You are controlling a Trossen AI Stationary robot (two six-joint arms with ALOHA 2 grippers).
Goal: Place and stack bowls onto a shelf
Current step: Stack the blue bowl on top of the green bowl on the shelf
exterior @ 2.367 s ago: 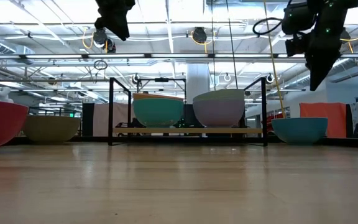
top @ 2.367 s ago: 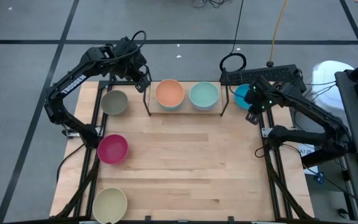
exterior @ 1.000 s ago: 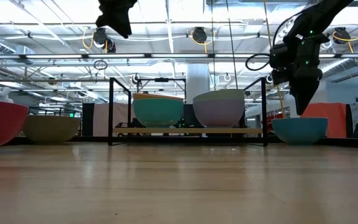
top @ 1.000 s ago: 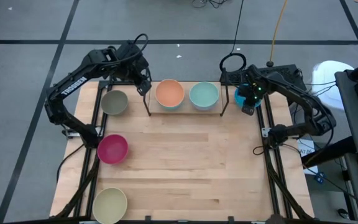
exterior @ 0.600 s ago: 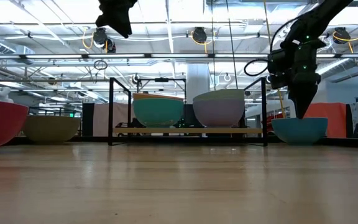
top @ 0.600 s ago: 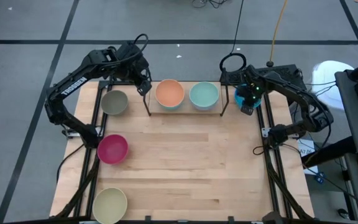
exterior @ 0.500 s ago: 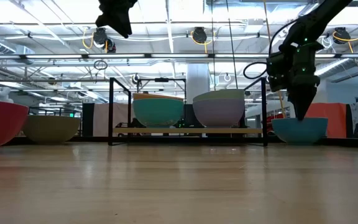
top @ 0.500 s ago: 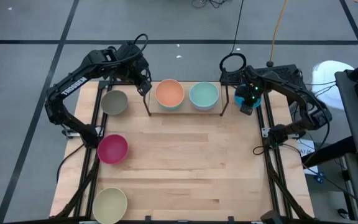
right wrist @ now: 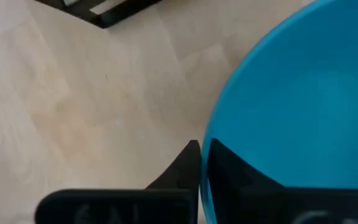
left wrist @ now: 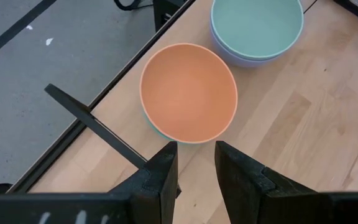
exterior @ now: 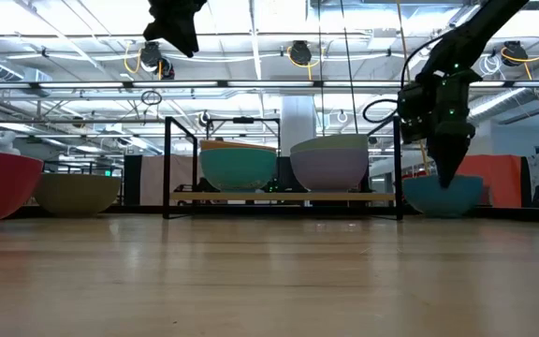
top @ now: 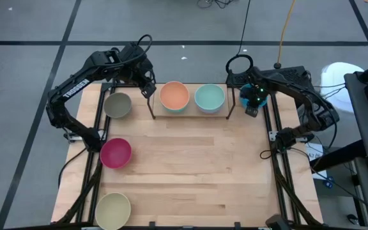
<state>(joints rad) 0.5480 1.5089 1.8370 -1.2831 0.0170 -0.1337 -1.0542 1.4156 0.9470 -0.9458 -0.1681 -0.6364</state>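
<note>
R gripper (right wrist: 201, 165) clamps blue bowl (right wrist: 291, 106) rim

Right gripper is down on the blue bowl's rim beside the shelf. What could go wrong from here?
The right gripper straddles only the thin rim of the blue bowl, one finger inside and one outside; such an edge hold may let the bowl tilt or slip when lifted. The bowl sits close to the shelf side frame, so a swing could clip it. Both shelf spots hold stacks, orange bowl and pale green bowl; a misaligned drop might topple one.
</note>
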